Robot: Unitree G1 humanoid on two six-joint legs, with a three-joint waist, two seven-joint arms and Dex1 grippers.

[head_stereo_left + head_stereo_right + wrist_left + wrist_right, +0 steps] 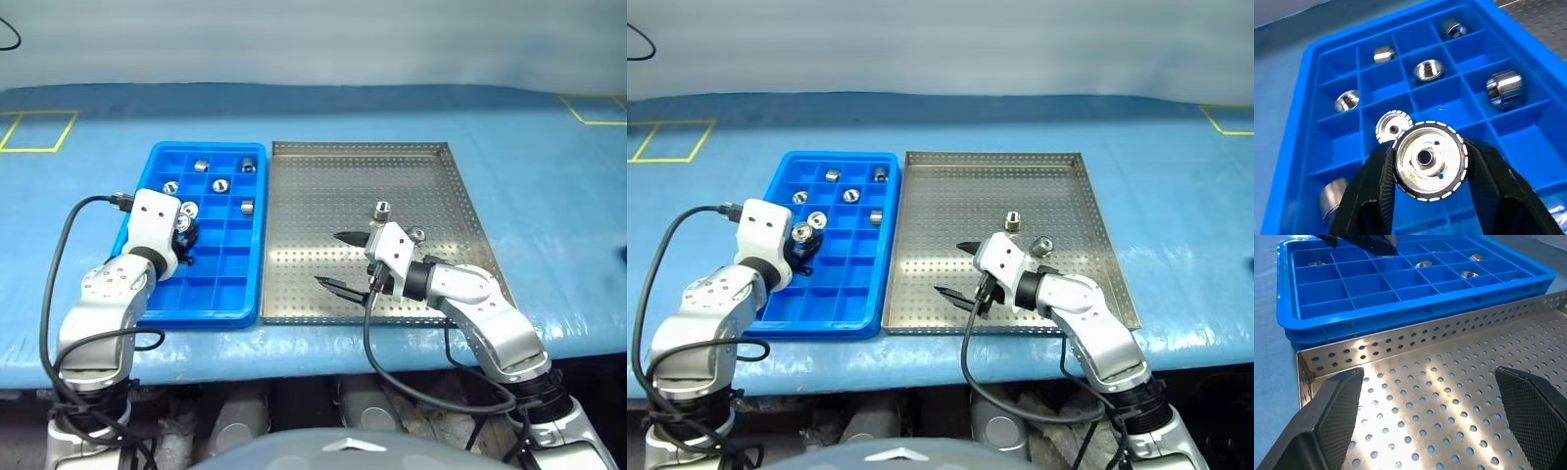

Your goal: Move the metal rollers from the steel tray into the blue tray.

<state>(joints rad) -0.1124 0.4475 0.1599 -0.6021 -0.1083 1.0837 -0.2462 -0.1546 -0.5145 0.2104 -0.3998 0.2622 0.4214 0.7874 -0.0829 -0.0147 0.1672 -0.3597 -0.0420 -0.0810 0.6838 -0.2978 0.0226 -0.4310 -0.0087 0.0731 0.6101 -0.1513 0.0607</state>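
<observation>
Two rollers point(383, 209) left in steel tray point(323, 186), mid-right. Left gripper point(1425, 161) clamped on roller point(1429, 160), above blue tray point(157, 157) near its left rim. Pick empty compartment, not occupied one just beyond; lower level before release, avoid divider. Right gripper point(1432, 401) apart, empty, over steel tray's near-left corner.

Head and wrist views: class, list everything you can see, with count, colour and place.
metal rollers: ten, silver; seven loose in blue tray compartments, two on steel tray, one in left tool
blue tray: one, bright blue; left of steel tray
steel tray: one, silver, perforated; on table
table: one, blue cover
yellow tape marks: far corners of table
left tool: black, shut on a roller, over blue tray
right tool: black, open, over steel tray
</observation>
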